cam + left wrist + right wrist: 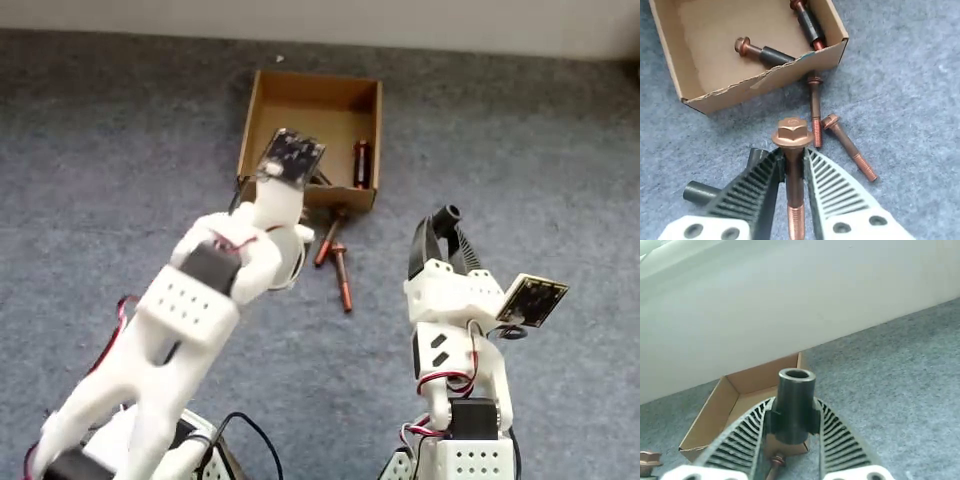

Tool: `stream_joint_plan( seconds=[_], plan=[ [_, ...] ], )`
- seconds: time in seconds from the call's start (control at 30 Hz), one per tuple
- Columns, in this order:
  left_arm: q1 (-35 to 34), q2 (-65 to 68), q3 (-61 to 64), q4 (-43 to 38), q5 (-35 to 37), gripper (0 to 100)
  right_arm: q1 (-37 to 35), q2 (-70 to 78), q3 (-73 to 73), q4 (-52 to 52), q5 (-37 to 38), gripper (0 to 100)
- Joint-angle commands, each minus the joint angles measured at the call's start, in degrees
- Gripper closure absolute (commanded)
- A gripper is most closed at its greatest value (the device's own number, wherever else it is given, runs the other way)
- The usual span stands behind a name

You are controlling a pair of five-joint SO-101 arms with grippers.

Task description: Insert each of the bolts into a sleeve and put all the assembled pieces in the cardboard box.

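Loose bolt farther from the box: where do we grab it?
Take the bolt mid-shank, from straight above, closing across its length. It lies flat on the carpet, and its head sits close to the other bolt and its thread, while the shank angles away clear.

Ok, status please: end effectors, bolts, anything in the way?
Left end effector shut on bolt. Right end effector shut on sleeve. Two assembled pieces in box. Two loose bolts lie beside box.
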Motion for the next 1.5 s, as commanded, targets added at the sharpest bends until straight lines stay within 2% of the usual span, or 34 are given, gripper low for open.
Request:
stream_joint_plan(
  seconds=[0.0,0.1,0.23,0.37,0.6,0.77,1.0,1.2,1.47],
  plan=[
    [-0.04,-14.29,5.58,-3.34,0.26,100,-1.36,-1.45,5.23,-1.54,-0.09,99.4],
    [0.04,-22.99,10.59,-3.78,0.26,100,-3.3,-1.45,5.23,-1.36,0.18,99.4],
    [-0.04,-35.56,18.33,-4.13,0.26,100,-6.81,-1.45,5.23,-1.27,5.54,99.4],
    [-0.13,-48.92,27.3,-8.09,0.26,100,-11.12,-1.45,4.97,1.98,6.59,99.4],
    [-5.32,-68.35,36.44,-10.9,0.62,100,-17.8,-1.45,4.79,3.56,6.77,99.4],
    [-5.41,-67.91,35.74,-12.84,0.7,100,-26.24,-1.45,5.32,3.56,13.1,99.4],
    [-5.23,-67.82,35.38,-19.25,0.88,100,-32.84,-1.45,5.32,3.65,15.82,99.4],
    [-4.88,-67.74,29.23,-19.43,7.3,100,-36.26,-1.45,5.32,3.65,21.19,99.4],
    [4.79,-67.38,26.42,-15.65,7.38,100,-36.97,-1.45,5.32,3.65,21.36,99.4]
  ],
)
